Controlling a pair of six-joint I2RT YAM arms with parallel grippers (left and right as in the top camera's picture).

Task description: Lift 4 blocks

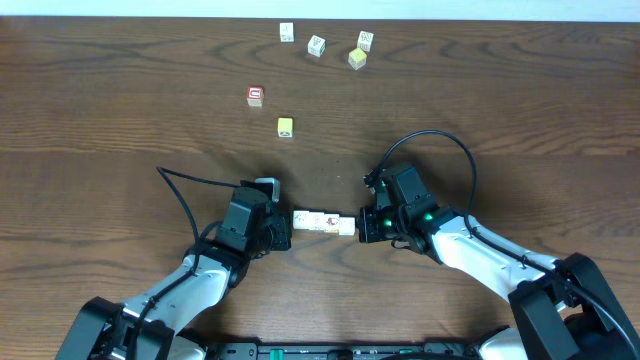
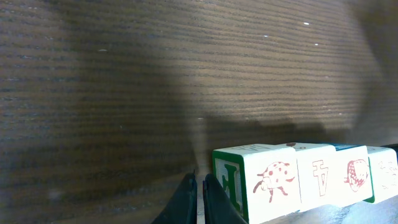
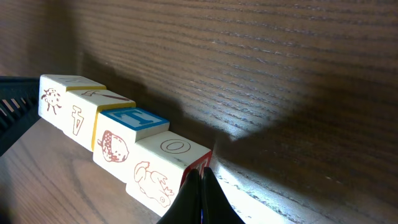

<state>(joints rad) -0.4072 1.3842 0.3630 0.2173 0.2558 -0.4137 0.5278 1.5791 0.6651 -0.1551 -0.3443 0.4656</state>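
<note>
Four blocks (image 1: 323, 222) form one straight row, face to face, between the two claws at the near side of the counter (image 1: 120, 120). Left claw (image 1: 286, 226): clenched, tips against the ladybird-marked end block. Right claw (image 1: 362, 226): clenched, tips against the opposite end block. Six loose cubes (image 1: 316, 45) lie well apart, toward the far edge.

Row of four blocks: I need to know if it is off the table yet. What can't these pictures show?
Overhead: any gap under the row of blocks; seen from straight above, too small.
Left wrist: the end block, cut by the right edge.
Right wrist: contact at the row's far end, lost in the dark blurred left gripper.
</note>
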